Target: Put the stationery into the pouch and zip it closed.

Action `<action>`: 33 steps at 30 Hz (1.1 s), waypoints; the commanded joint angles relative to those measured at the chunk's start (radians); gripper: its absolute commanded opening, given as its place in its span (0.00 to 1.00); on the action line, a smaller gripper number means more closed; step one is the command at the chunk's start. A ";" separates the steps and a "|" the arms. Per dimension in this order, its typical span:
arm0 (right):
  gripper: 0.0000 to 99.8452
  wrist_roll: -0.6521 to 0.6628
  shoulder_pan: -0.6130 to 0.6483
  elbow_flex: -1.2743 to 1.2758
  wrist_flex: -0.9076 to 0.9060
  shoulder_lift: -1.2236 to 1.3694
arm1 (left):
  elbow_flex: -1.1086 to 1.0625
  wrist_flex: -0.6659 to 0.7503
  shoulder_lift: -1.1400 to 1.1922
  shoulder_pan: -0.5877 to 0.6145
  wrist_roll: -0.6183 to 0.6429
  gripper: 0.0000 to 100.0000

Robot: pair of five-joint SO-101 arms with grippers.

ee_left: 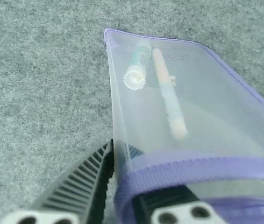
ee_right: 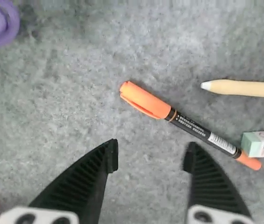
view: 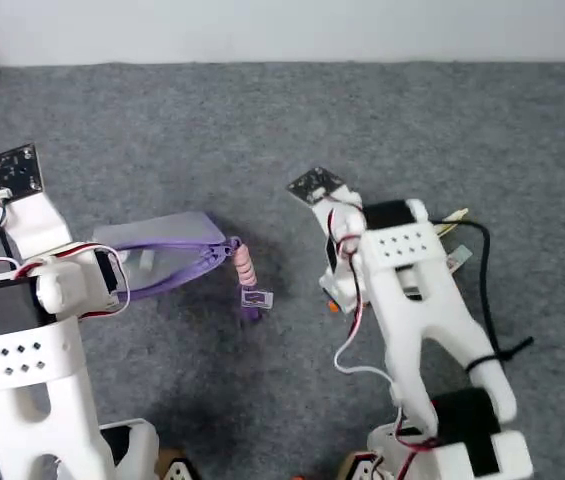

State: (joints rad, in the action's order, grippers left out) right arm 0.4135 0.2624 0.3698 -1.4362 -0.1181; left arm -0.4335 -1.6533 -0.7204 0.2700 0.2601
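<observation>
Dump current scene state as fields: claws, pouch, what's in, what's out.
left claw: shut on the pouch edge
right claw: open, over the orange marker, not touching it
in pouch: white-capped pen; pastel pen
outside pouch, on grey carpet: orange marker; beige pen; mint eraser box
status: three items not yet in the pouch

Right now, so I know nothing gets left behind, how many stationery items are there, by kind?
Pens inside the pouch: 2, a green pen and a pastel pen
Loose orange marker: 1
Loose cream pen: 1
Loose mint box, likely an eraser: 1
Total: 5
</observation>
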 commanded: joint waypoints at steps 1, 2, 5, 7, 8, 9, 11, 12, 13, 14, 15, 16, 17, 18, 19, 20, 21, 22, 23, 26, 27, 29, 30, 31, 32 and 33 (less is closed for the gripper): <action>0.24 0.011 -0.010 -0.087 -0.012 0.031 | 0.050 0.008 -0.002 0.003 0.006 0.01; 0.23 0.011 -0.010 -0.087 0.004 0.047 | 0.050 0.008 -0.002 0.003 0.006 0.01; 0.23 0.012 -0.010 -0.086 0.030 0.110 | 0.050 0.008 -0.002 0.003 0.006 0.01; 0.23 0.012 -0.010 -0.086 0.042 0.159 | 0.050 0.008 -0.002 0.003 0.006 0.01; 0.23 0.012 -0.010 -0.086 0.054 0.180 | 0.050 0.008 -0.002 0.003 0.006 0.01; 0.23 0.012 -0.010 -0.086 0.073 0.202 | 0.050 0.006 -0.002 0.003 0.006 0.01; 0.23 0.012 -0.008 -0.086 0.117 0.243 | 0.048 0.006 -0.002 0.003 0.006 0.01; 0.23 0.015 -0.005 -0.086 0.137 0.265 | 0.048 0.006 -0.002 0.002 0.006 0.01; 0.23 0.029 -0.004 -0.086 0.157 0.288 | 0.048 0.006 -0.002 0.002 0.006 0.01; 0.23 0.049 -0.004 -0.086 0.177 0.312 | 0.048 0.006 -0.002 0.000 0.006 0.01; 0.23 0.061 -0.004 -0.086 0.196 0.338 | 0.048 0.006 -0.002 0.000 0.006 0.01; 0.23 0.074 -0.008 -0.086 0.209 0.361 | 0.048 0.006 -0.002 0.002 0.006 0.01; 0.23 0.086 -0.010 -0.084 0.220 0.380 | 0.048 0.006 -0.002 0.003 0.006 0.01; 0.23 0.103 -0.012 -0.084 0.231 0.395 | 0.048 0.006 -0.002 0.003 0.006 0.01; 0.22 0.118 -0.012 -0.084 0.243 0.406 | 0.048 0.006 -0.002 0.003 0.006 0.01; 0.20 0.130 -0.010 -0.084 0.254 0.409 | 0.048 0.006 -0.002 0.003 0.006 0.01; 0.17 0.138 -0.007 -0.084 0.266 0.414 | 0.048 0.006 -0.002 0.003 0.006 0.01; 0.12 0.141 -0.005 -0.084 0.282 0.415 | 0.048 0.006 -0.002 0.003 0.006 0.01; 0.08 0.141 -0.004 -0.084 0.294 0.415 | 0.048 0.006 -0.002 0.003 0.006 0.01; 0.01 0.141 -0.005 -0.084 0.298 0.409 | 0.048 0.006 -0.002 0.003 0.006 0.01; 0.03 0.141 -0.010 -0.084 0.294 0.406 | 0.048 0.006 -0.002 0.003 0.006 0.01; 0.01 0.141 -0.012 -0.086 0.274 0.383 | 0.048 0.006 -0.002 0.003 0.006 0.01; 0.01 0.137 -0.012 -0.084 0.265 0.358 | 0.048 0.006 -0.002 0.003 0.006 0.01; 0.01 0.135 -0.012 -0.084 0.249 0.326 | 0.048 0.006 -0.002 0.003 0.006 0.01; 0.01 0.133 -0.008 -0.084 0.231 0.291 | 0.048 0.006 -0.002 0.003 0.006 0.01; 0.01 0.133 -0.004 -0.084 0.211 0.249 | 0.048 0.006 -0.002 0.003 0.006 0.01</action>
State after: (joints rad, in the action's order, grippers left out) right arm 0.5393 0.2516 0.2961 -1.1815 0.2516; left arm -0.4335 -1.6533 -0.7204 0.2700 0.2601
